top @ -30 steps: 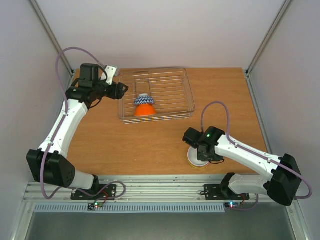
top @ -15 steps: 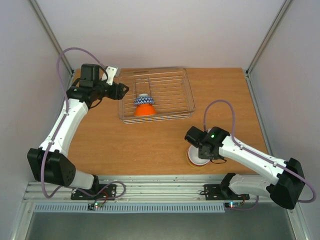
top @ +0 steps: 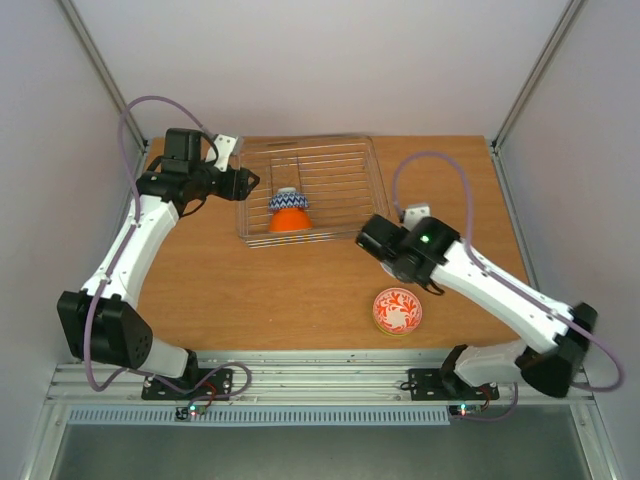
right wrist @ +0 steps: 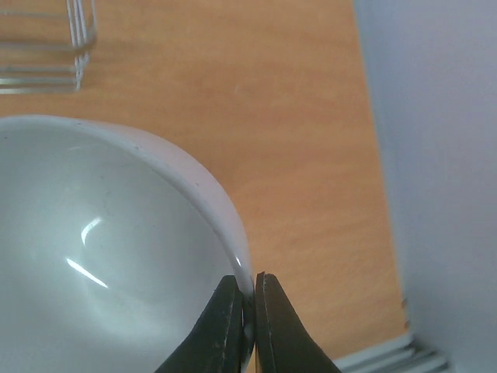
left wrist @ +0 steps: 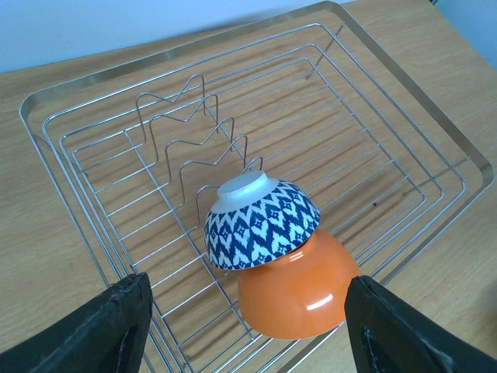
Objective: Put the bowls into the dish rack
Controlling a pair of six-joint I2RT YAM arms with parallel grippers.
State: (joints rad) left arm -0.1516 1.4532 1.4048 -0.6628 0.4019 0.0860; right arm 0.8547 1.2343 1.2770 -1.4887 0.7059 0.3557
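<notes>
In the lower middle of the frame, a blue-and-white zigzag bowl (left wrist: 264, 225) lies upside down (slightly tilted) on an overturned orange bowl (left wrist: 299, 291), both inside the wire dish rack (left wrist: 419, 90) on the wooden tabletop (left wrist: 31, 233). The left gripper (left wrist: 247, 326) gapes wide, its dark tips filling both lower corners.

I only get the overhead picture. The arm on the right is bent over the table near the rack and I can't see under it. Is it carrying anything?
Observer: Yes. Its wrist camera shows the right jaws shut on the rim of a plain white bowl.
Operator: And the other arm, at the rack's corner?
Observer: The left jaws are open with nothing between them, pointed at the dish rack.
Operator: Are the two bowls in there standing upright?
Observer: No. Up close, the zigzag bowl is bottom-up and tilted, with its foot ring showing. It rests on the orange bowl.
</notes>
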